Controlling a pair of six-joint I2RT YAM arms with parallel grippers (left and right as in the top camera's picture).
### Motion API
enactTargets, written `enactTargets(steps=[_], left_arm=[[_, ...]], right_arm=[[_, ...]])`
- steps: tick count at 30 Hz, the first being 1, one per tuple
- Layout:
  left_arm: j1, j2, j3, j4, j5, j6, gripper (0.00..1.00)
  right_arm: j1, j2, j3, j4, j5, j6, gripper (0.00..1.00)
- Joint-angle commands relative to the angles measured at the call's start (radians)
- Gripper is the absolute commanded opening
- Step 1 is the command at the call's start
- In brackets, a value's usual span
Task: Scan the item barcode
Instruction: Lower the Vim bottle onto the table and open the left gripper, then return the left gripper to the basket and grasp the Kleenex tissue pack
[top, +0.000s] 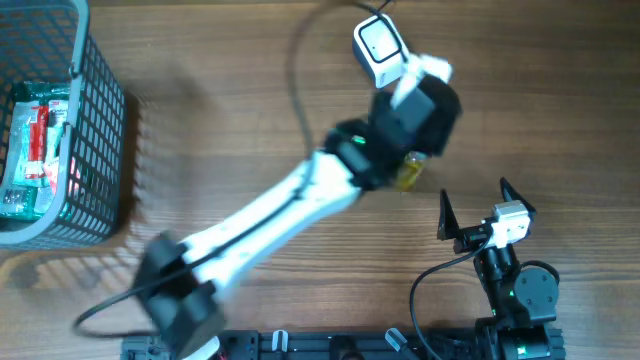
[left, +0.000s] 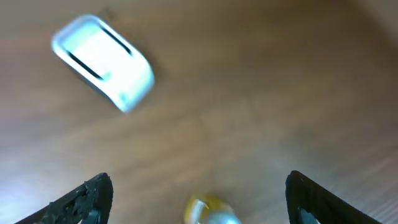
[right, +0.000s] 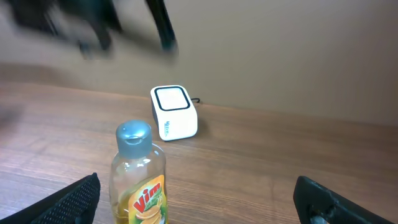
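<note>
Clear plastic grey-capped bottle (right: 139, 180) upright on wood-grain table (right: 267, 168) near boxy white scanner (right: 174, 113); left fingers (left: 87, 200) and right fingers (right: 73, 200) released

Yellow Vim bottle (right: 139, 183) and white scanner (right: 173, 112)
The bottle stood upright — the scanner sat near, behind it, window facing up.

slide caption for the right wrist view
Upright Vim bottle on the wooden table, white barcode scanner behind it.

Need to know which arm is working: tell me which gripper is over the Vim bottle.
The left gripper: it hangs open right above the Vim bottle, near the white barcode scanner. The right gripper sits apart, open and empty.
</note>
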Motion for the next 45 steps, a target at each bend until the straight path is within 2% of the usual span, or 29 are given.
enactTargets(steps=[1, 9, 17, 19, 21, 26, 30, 33, 40, 45], left_arm=[[0.132, -0.160, 0.027, -0.010, -0.018, 0.032, 0.81], [0.478, -0.383, 0.027, -0.058, -0.089, 0.105, 0.80], [0.977, -0.552, 0.027, -0.078, -0.088, 0.110, 0.81], [1.133, -0.552, 0.026, -0.120, -0.088, 0.109, 0.83], [1.243, -0.529, 0.026, -0.186, -0.082, 0.106, 0.90], [1.438, -0.399, 0.020, -0.362, 0.061, 0.106, 0.96], [1.532, -0.272, 0.020, -0.455, 0.182, 0.116, 1.00], [1.570, -0.184, 0.020, -0.520, 0.249, 0.169, 1.00], [1.584, -0.032, 0.019, -0.634, 0.284, 0.192, 1.00], [1.584, 0.006, -0.040, -0.618, 0.283, 0.199, 1.00]], right_arm=[[-0.001, -0.013, -0.001, 0.005, 0.016, 0.006, 1.00], [-0.001, -0.013, -0.001, 0.004, 0.016, 0.006, 1.00], [-0.001, -0.013, -0.001, 0.005, 0.016, 0.006, 1.00], [-0.001, -0.013, -0.001, 0.005, 0.016, 0.006, 1.00], [-0.001, -0.013, -0.001, 0.004, 0.016, 0.006, 1.00], [-0.001, -0.013, -0.001, 0.004, 0.016, 0.006, 1.00], [-0.001, -0.013, -0.001, 0.004, 0.016, 0.006, 1.00], [-0.001, -0.013, -0.001, 0.005, 0.016, 0.006, 1.00], [-0.001, -0.013, -0.001, 0.005, 0.016, 0.006, 1.00], [-0.001, -0.013, -0.001, 0.004, 0.016, 0.006, 1.00]])
